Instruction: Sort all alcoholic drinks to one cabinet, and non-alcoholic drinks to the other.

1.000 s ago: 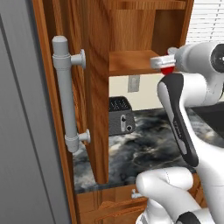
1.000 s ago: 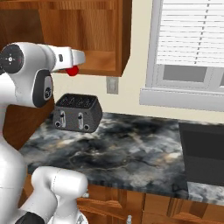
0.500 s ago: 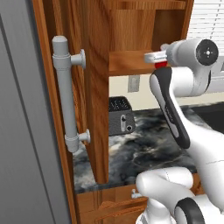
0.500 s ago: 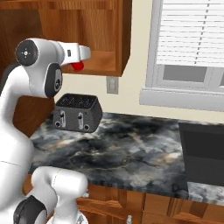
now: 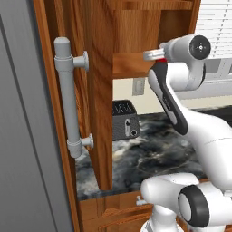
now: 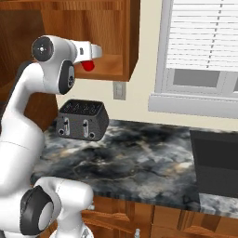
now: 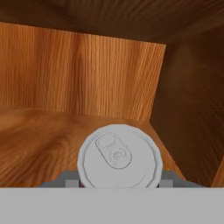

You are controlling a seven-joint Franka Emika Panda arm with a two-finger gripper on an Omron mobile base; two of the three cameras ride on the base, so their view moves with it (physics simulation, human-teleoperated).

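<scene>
Red can (image 7: 120, 156) is clamped in gripper (image 6: 89, 59), long axis pointed into cabinet (image 7: 78, 74) toward back wall; shelf lies just below can.

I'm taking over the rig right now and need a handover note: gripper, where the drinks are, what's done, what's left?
Gripper: shut on the red can, held lengthwise with its silver top facing back toward the gripper's camera.
Where: the can is at the mouth of the open wall cabinet, over its wooden shelf, not yet set down. The cabinet door with the grey bar handle stands open. The toaster sits on the counter below.
Done: can picked up and brought to the cabinet.
Left: place and release the can. The other drinks are out of sight, so their state is unknown.
</scene>
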